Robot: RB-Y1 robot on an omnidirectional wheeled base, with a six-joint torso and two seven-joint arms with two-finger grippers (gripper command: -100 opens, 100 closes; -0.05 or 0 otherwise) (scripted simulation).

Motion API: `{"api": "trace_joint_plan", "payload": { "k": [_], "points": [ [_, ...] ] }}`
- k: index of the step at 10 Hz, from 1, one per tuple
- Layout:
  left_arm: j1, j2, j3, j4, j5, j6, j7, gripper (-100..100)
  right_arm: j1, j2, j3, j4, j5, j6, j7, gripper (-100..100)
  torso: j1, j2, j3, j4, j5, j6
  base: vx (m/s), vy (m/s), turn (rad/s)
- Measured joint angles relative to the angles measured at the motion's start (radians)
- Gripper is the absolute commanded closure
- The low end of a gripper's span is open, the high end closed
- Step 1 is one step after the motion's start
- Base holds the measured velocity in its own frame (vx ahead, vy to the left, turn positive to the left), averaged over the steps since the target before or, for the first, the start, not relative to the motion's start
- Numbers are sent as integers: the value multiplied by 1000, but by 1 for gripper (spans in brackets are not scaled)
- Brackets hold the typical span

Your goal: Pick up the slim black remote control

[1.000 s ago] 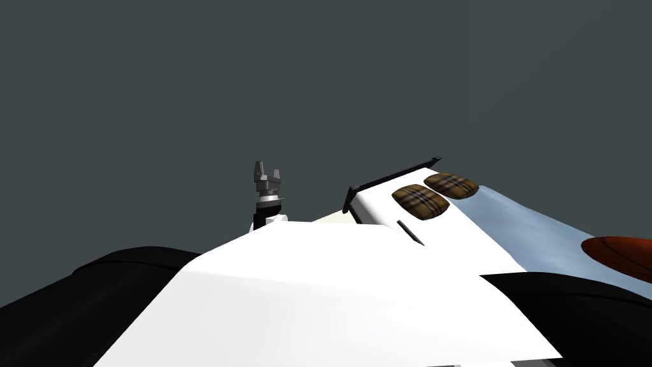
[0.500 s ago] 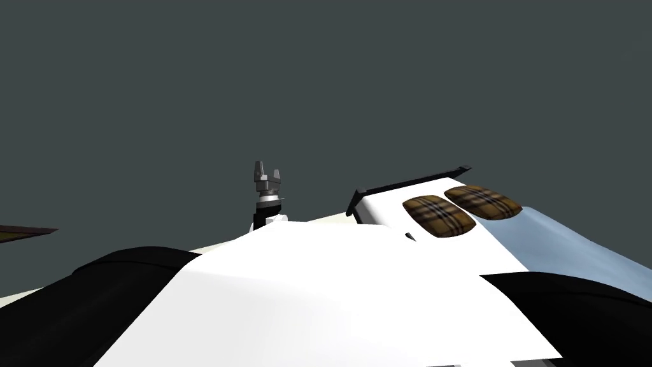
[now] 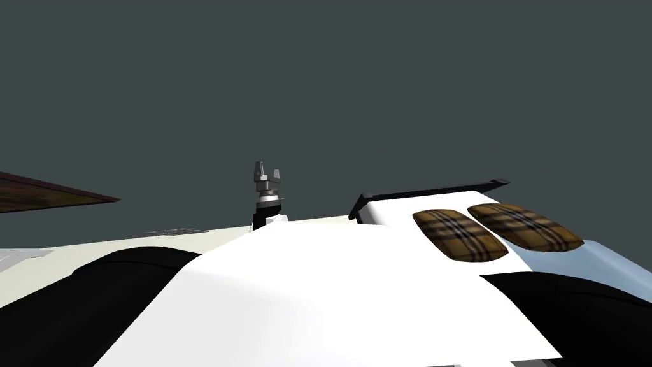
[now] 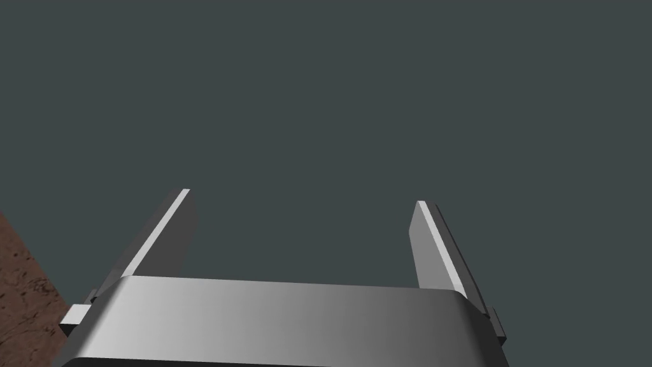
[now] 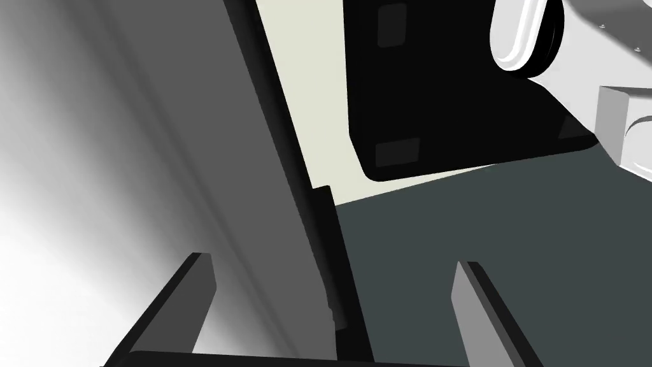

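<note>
A white bed [image 3: 391,213] with a dark headboard [image 3: 433,190] lies to the right in the head view, and two brown plaid pillows [image 3: 460,234] [image 3: 525,226] rest on it. My left gripper [image 3: 267,168] stands upright in front of the dark grey wall, well left of the bed. It is open [image 4: 302,197] with nothing between its fingers. My right gripper [image 5: 334,260] is open too, close beside a white-grey surface [image 5: 95,191] whose black edge [image 5: 305,210] runs up between its fingers without touching them.
A light blue cover [image 3: 611,255] lies on the bed beyond the pillows. A brown slab [image 3: 51,194] juts in at the far left, also seen beside the left gripper [image 4: 19,299]. Cream floor [image 3: 191,237] stretches left of the bed.
My view has swung left: the bed and pillows slid right, the thin black remote on the bed passed behind my chest, the red thing at far right left the picture, and the brown slab came in.
</note>
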Motion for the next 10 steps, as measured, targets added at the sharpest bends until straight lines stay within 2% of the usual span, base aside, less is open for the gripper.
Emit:
{"api": "trace_joint_plan", "payload": {
  "k": [1, 3, 6, 8, 10],
  "points": [
    [0, 0, 0, 0, 0, 0, 0, 0, -13, -2, 16, 61, 10, 4, -8, -100, -3, -1, 0, 0, -1, 0, 32, -95, 172],
    [0, 0, 0, 0, 0, 0, 0, 0, 19, -41, 24, 53, 14, 27, -26, -100, 0, 0, 0, 0, 0, 0, 35, -91, 280],
    [0, 0, 0, 0, 0, 0, 0, 0, 30, -58, 39, 131, 22, 38, -43, -100, -4, -1, -1, 0, -1, 1, 34, -148, 280],
    [0, 0, 0, 0, 0, 0, 0, 0, 32, -44, 47, 168, 24, 48, -50, -100, -4, -2, -1, 0, -1, 1, 50, -156, 230],
    [0, 0, 0, 0, 0, 0, 0, 0, 15, -16, 66, 195, 24, 55, -65, -100, -5, -3, -1, 0, -2, 1, 22, -126, 160]
  ]
}}
